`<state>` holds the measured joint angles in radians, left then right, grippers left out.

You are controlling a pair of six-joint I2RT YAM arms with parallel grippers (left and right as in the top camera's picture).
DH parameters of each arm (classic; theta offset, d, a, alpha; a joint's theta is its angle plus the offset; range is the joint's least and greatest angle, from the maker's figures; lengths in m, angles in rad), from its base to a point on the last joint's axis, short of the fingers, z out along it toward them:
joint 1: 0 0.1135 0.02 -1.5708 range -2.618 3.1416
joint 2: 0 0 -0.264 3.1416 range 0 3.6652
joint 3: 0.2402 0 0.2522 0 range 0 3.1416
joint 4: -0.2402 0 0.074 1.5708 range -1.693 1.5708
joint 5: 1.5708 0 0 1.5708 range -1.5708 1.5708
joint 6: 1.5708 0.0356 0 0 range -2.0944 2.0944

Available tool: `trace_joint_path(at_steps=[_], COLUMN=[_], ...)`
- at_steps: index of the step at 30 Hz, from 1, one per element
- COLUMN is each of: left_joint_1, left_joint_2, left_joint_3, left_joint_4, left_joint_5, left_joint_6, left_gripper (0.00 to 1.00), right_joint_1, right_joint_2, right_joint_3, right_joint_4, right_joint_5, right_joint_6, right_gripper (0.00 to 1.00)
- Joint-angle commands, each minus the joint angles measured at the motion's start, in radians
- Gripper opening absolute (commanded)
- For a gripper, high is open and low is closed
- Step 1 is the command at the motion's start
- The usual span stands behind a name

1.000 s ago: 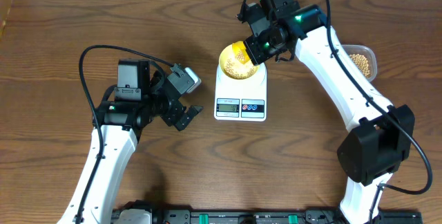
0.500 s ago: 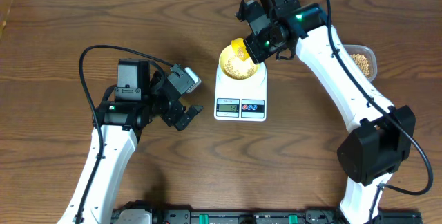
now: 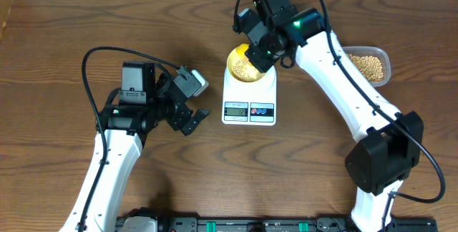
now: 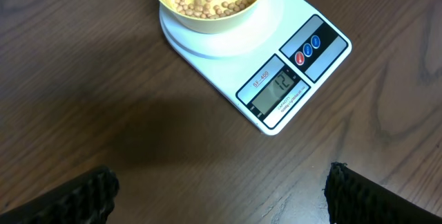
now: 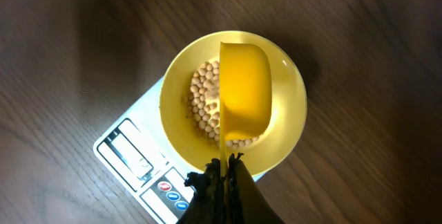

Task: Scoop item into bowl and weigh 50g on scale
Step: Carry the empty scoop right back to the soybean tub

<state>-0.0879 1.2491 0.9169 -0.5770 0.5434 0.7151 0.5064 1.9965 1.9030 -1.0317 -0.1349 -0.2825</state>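
Beans (image 5: 204, 106) lie in the bowl (image 5: 290, 124), which sits on the scale (image 3: 248, 110) at upper centre of the overhead frame. A tipped scoop (image 5: 243, 89) hangs over the bowl, pinched by the right claw (image 5: 222, 172). The left claw (image 3: 200, 99), spread wide, hovers centre left over the desk (image 3: 57, 46).

Overhead: high, straight down, whole worktop (image 3: 57, 39), scale (image 3: 249, 107) central. Left wrist: nearer, down from scale's left. Right wrist: closest, directly above scale. All share scale.
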Motion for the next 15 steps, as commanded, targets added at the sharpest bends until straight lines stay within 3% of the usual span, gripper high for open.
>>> trace_joint_path(at_steps=[1, 15], left_joint_1=[0.003, 0.003], left_joint_2=[0.006, 0.006], left_joint_3=[0.002, 0.002], left_joint_4=[-0.003, -0.003], left_joint_5=[-0.006, -0.006], left_joint_6=[0.018, 0.018], left_gripper=[0.98, 0.97], right_joint_1=[0.002, 0.026], right_joint_2=[0.010, 0.010], right_joint_3=[0.029, 0.045], right_joint_4=[-0.008, -0.013], right_joint_5=[0.021, 0.102], right_joint_6=[-0.026, -0.060], right_gripper=[0.01, 0.01])
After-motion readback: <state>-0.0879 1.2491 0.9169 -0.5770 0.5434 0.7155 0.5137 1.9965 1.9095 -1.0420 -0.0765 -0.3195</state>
